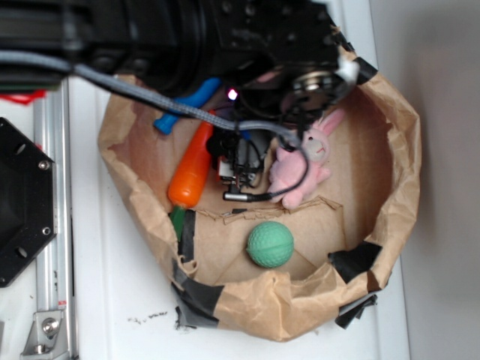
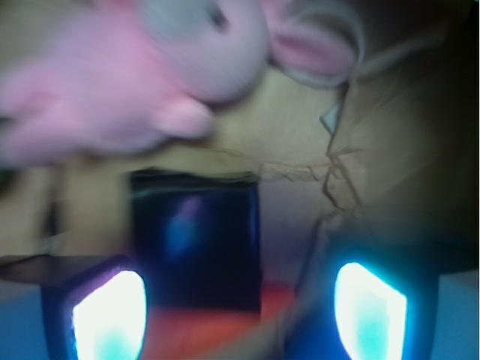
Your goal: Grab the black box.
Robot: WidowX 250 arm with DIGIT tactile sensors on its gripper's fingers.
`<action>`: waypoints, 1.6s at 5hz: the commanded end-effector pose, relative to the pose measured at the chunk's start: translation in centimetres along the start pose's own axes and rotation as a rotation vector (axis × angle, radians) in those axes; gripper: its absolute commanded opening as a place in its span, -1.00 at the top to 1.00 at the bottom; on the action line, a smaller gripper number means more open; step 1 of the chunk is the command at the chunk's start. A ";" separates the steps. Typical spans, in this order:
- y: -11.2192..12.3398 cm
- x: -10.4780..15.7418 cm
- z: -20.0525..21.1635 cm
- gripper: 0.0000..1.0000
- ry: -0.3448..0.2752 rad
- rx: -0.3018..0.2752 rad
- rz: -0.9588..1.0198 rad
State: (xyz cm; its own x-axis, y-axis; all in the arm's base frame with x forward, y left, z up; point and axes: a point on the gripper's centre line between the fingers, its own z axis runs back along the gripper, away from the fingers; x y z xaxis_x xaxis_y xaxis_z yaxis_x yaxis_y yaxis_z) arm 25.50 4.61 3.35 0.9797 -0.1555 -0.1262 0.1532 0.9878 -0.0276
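Note:
In the wrist view the black box (image 2: 195,240) lies on the brown paper floor, dark with a faint sheen. It sits between my two glowing fingertips (image 2: 109,319), nearer the left one. My gripper (image 2: 240,319) is open, low over the box, with nothing held. In the exterior view my gripper (image 1: 240,169) hangs inside the paper bin between the orange carrot toy (image 1: 193,166) and the pink bunny (image 1: 304,161). There the arm and cables hide the box.
The brown paper bin (image 1: 390,172) has raised crumpled walls with black tape patches. A green ball (image 1: 270,244) lies near its front. A blue toy (image 1: 184,109) lies at the back left. The pink bunny (image 2: 127,75) lies just beyond the box. A black hexagonal plate (image 1: 19,202) is at the left.

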 end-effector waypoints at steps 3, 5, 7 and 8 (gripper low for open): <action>0.4 -3.3 -0.1 -1.00 -0.092 -0.012 0.097; -0.6 -2.3 1.5 -1.00 -0.140 -0.014 0.132; 0.1 -1.4 2.1 -1.00 -0.171 -0.007 0.137; 0.5 -0.8 1.6 -1.00 -0.159 0.005 0.146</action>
State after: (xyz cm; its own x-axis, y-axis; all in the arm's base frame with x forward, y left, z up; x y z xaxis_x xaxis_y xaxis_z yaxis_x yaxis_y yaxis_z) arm 23.95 5.22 4.09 0.9997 -0.0178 -0.0177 0.0172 0.9994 -0.0293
